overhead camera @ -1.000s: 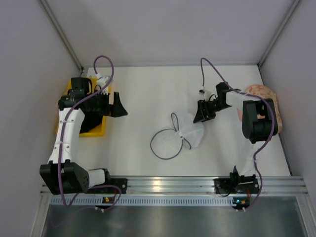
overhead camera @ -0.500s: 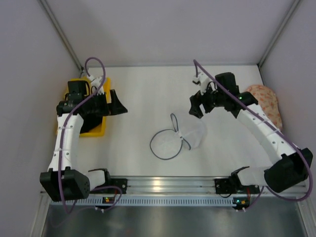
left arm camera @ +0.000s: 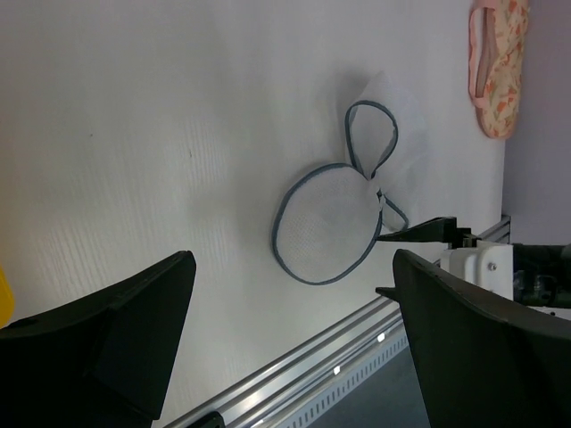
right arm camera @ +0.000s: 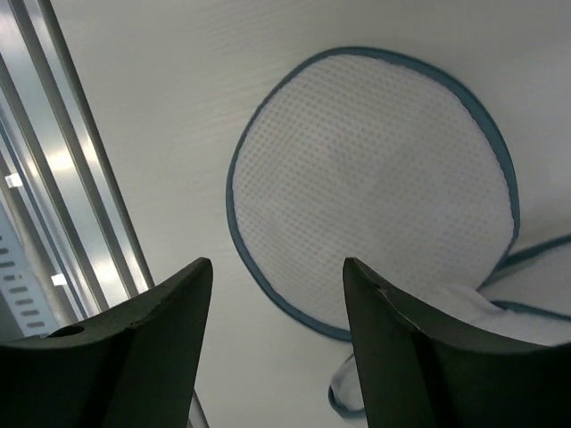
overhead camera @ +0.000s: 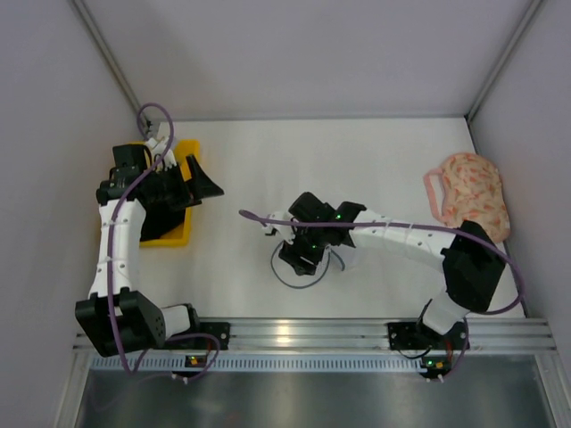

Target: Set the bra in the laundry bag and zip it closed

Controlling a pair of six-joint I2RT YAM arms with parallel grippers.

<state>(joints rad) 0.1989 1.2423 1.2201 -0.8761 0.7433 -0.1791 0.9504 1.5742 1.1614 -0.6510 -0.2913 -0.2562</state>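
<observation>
Unzipped at the middle of the table (overhead camera: 250,160), the laundry bag (left arm camera: 326,223): one round mesh half lying flat, dark rim in plain sight, the other half crumpled just beside it. Directly above the flat half, the right gripper (right arm camera: 277,267), fingers partly open with nothing between them. Off at the left, over the yellow tray (overhead camera: 169,236), the left gripper (overhead camera: 207,176), fingers parted wide and holding nothing, pointed toward the bag. By the right wall, well apart from the bag, a pink floral bra (overhead camera: 468,192). Along the near edge, a metal rail (overhead camera: 294,334) carrying both arm bases.
</observation>
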